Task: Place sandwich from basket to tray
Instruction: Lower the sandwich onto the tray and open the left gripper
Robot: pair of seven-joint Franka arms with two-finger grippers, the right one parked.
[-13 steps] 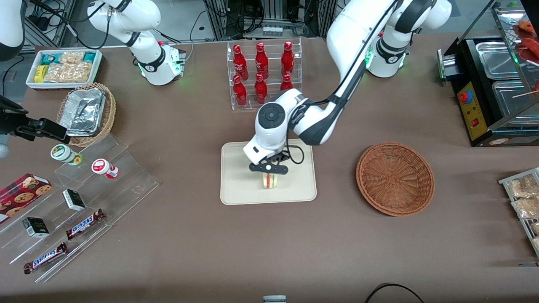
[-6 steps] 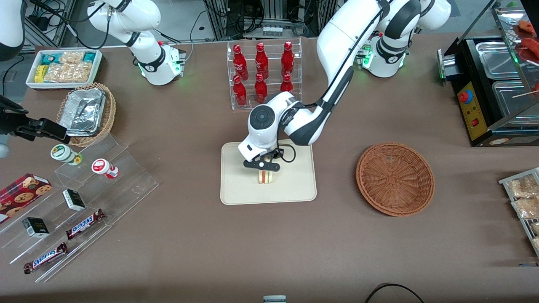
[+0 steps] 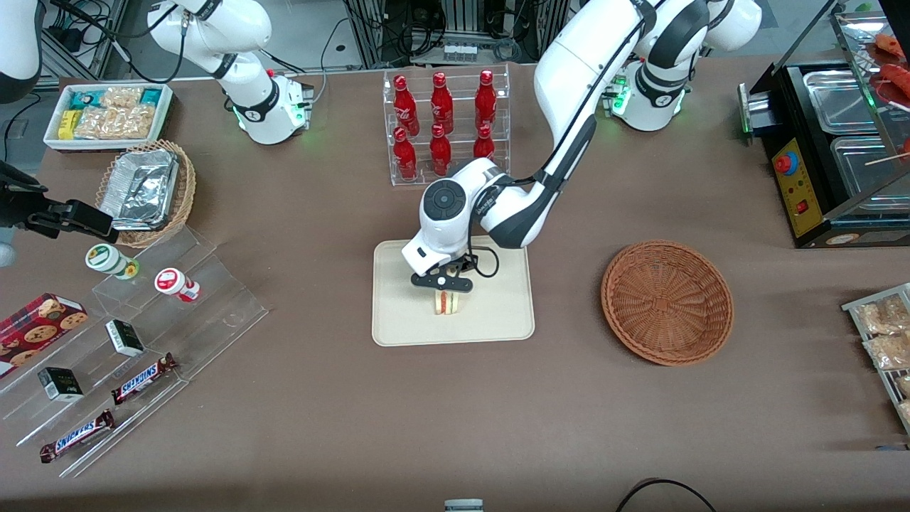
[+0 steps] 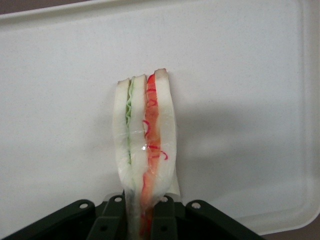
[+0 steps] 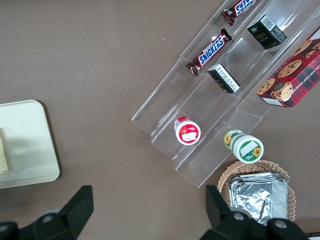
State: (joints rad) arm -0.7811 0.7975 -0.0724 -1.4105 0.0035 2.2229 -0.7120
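- While the gripper (image 3: 443, 287) stays clamped on the sandwich (image 3: 446, 301), the wedge stands on edge over the middle of the tray (image 3: 398, 313); the wrist view shows its cut edge pinched between the black fingers (image 4: 114, 216).
- Whether the wedge's lower edge already touches the tray cannot be told. Risk: if it is released while above the surface, it drops and may topple flat or skid toward the rim.
- Bread looks soft and bows between the fingers. Risk: pushing down further would crush the layers or squeeze filling against the clear wrap.
- Wrap is slick and thin. Risk: it may cling to a finger pad on opening, so the wedge gets dragged or tipped as the arm lifts.
- Basket (image 3: 667, 301) sits apart, toward the working arm's end, with nothing visible in it; no hazard judged there.
- Bottle rack (image 3: 444, 124) is near the arm's elbow. Risk: a wide retreat swing could clip it.
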